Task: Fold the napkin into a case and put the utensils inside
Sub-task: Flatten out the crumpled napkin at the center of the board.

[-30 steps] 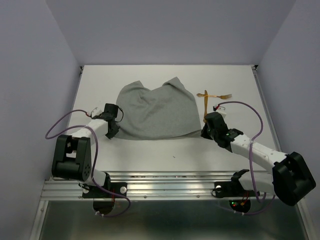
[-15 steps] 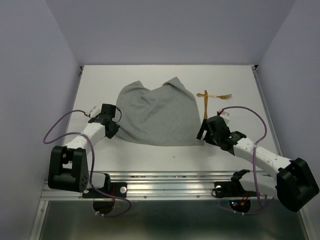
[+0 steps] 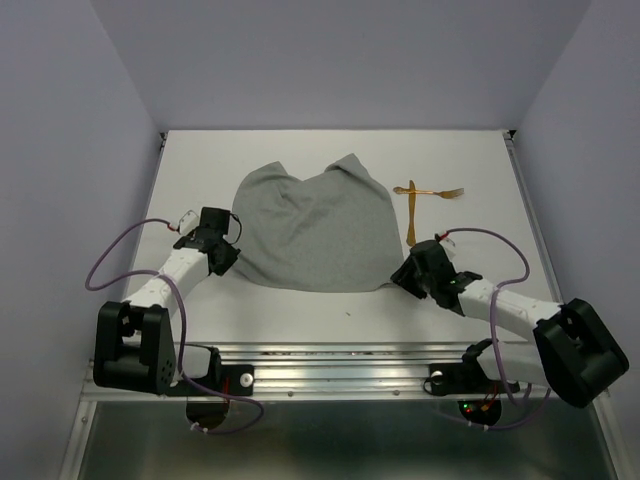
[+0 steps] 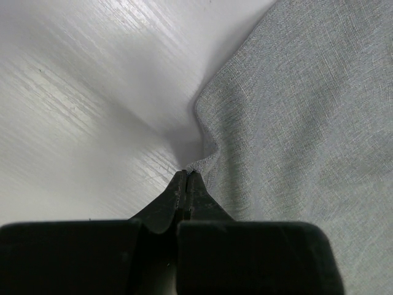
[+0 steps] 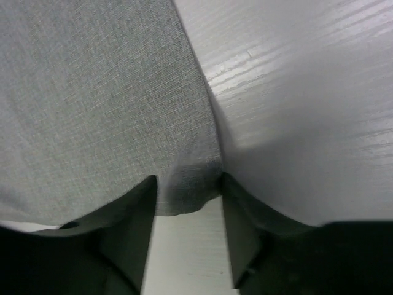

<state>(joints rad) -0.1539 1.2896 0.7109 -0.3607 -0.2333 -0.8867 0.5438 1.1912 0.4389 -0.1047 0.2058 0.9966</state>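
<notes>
The grey napkin (image 3: 315,230) lies rumpled in the middle of the table, its far edge bunched into two peaks. My left gripper (image 3: 222,258) is at its near left corner. In the left wrist view the jaws (image 4: 186,174) are shut on the tip of that corner, and the napkin (image 4: 295,123) rises in a small fold there. My right gripper (image 3: 402,275) is at the near right corner and stands open. The napkin corner (image 5: 187,193) lies between its fingers (image 5: 188,178). The two golden utensils (image 3: 412,212) lie crossed on the table right of the napkin, the fork (image 3: 445,192) pointing right.
White table (image 3: 300,305) with grey walls on three sides. A metal rail (image 3: 330,365) runs along the near edge, by the arm bases. Purple cables loop beside both arms. A small dark speck (image 3: 348,314) sits near the front.
My right gripper has opened and slid nearer and left, so the napkin's near right corner sits between its fingers. The left gripper stays shut at the left corner, its arm shifted slightly.
</notes>
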